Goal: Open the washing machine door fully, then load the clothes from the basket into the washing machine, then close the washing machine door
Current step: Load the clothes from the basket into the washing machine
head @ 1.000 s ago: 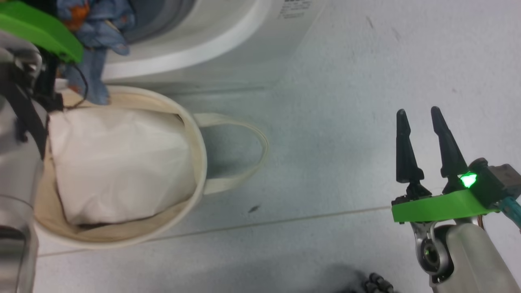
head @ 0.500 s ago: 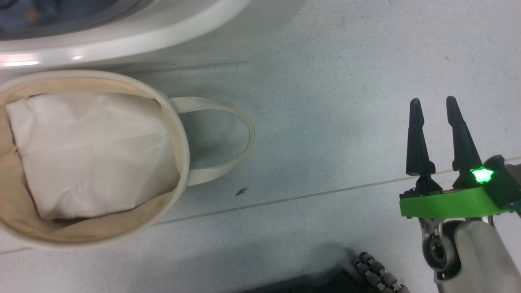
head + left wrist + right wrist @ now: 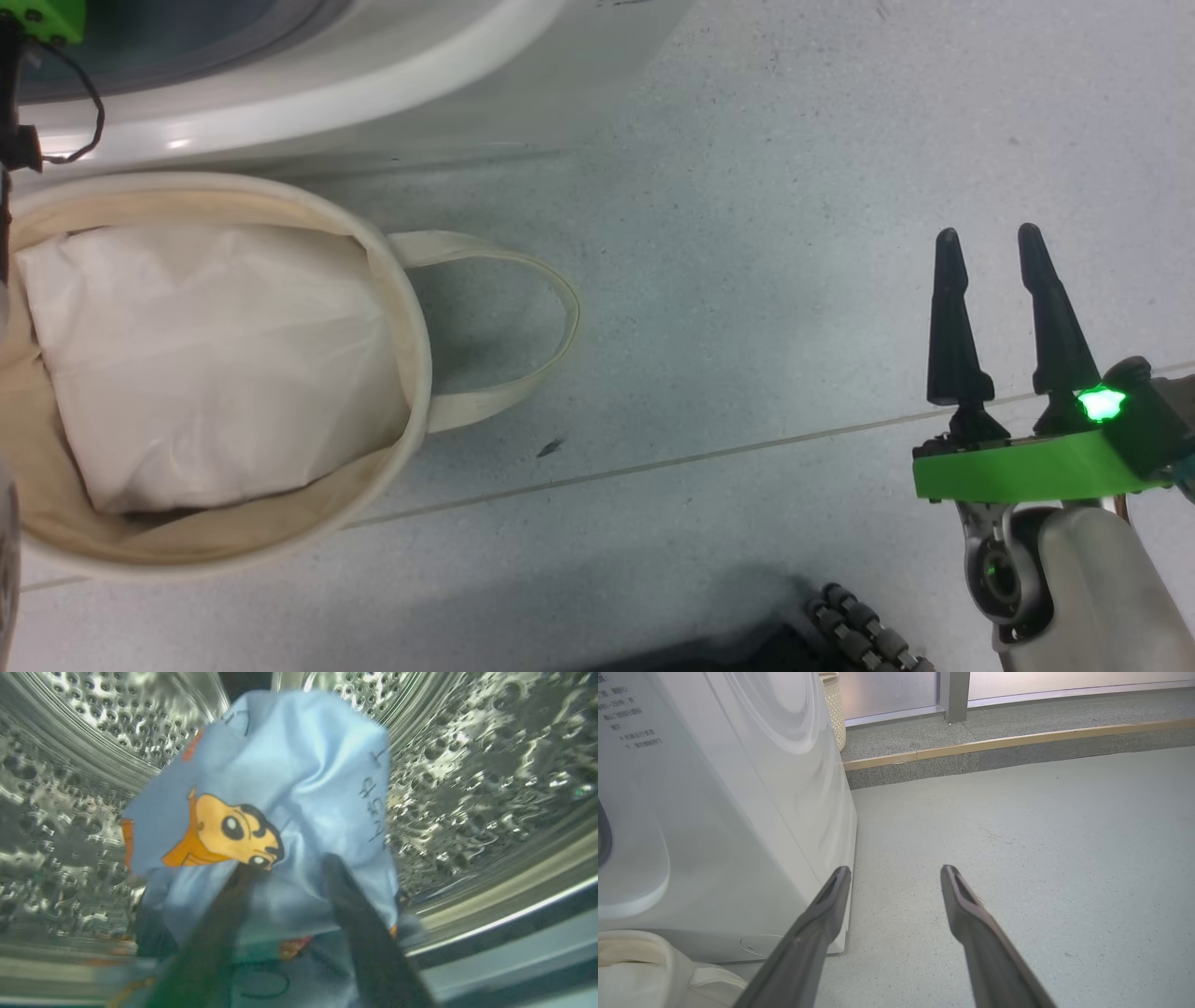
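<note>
In the left wrist view the clothes [image 3: 280, 788], a light blue garment with an orange bear, hang blurred inside the washing machine's steel drum [image 3: 467, 765]. My left gripper [image 3: 286, 865] is in the drum with its fingers apart, the garment just past the tips and showing between them. The cream basket [image 3: 411, 308] stands on the floor before the white washing machine [image 3: 373, 65], with a plain white cloth [image 3: 205, 355] in it. My right gripper [image 3: 990, 243] hovers open and empty over the floor to the right. The washing machine door is out of view.
The basket's loop handle [image 3: 523, 327] lies out to its right. The robot's dark base [image 3: 859, 635] sits at the bottom edge. Past the machine's side panel [image 3: 714, 812] are a woven hamper [image 3: 833, 704] and a raised step [image 3: 1017, 751]; grey floor spreads to the right.
The left arm has carried the garment from above the basket into the drum, and its fingers have parted. The head camera has shifted. The right gripper holds its pose.
</note>
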